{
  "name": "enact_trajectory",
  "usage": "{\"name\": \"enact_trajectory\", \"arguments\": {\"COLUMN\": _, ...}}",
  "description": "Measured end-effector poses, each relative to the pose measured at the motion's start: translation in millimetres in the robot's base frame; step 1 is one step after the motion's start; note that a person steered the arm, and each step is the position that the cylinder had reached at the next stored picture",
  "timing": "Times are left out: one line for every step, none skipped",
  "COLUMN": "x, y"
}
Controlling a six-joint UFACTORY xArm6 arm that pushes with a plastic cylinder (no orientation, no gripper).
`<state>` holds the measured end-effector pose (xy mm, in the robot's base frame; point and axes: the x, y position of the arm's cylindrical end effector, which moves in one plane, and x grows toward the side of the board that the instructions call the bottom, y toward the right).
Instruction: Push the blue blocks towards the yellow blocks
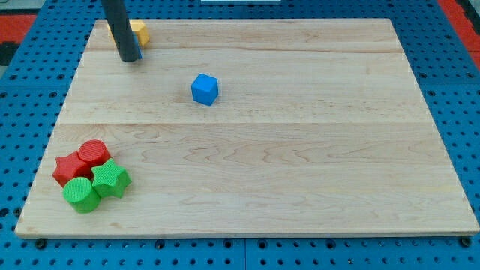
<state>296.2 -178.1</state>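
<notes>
- Closest to the camera sits the worktop, a pale wooden board on blue pegboard, by far the largest thing here.
- Down at its 8 o'clock corner, four blocks huddle touching: a red cylinder, a red block of unclear shape, a green star-like block and a green cylinder.
- At 11 o'clock of the board, my tip is moving just beside the yellow block, which the rod partly hides; its shape is hard to tell.
- No jaws exist on this rod, so nothing is apart, together or clamped.
- One blue cube shows, alone, above board centre, well apart from my tip and lying at roughly 4 o'clock from it.
- To do this step well, I judge the tip should circle round to the cube's 4 o'clock side, then push squarely through its middle toward 10 o'clock, slowly, so it does not spin off line.
</notes>
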Motion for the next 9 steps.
{"name": "enact_trajectory", "arguments": {"x": 8, "y": 107}}
{"name": "enact_trajectory", "arguments": {"x": 58, "y": 193}}
{"name": "enact_trajectory", "arguments": {"x": 87, "y": 136}}
{"name": "enact_trajectory", "arguments": {"x": 56, "y": 28}}
{"name": "enact_trajectory", "arguments": {"x": 50, "y": -34}}
{"name": "enact_trajectory", "arguments": {"x": 65, "y": -55}}
{"name": "enact_trajectory", "arguments": {"x": 64, "y": -96}}
{"name": "enact_trajectory", "arguments": {"x": 34, "y": -92}}
{"name": "enact_trajectory", "arguments": {"x": 29, "y": -89}}
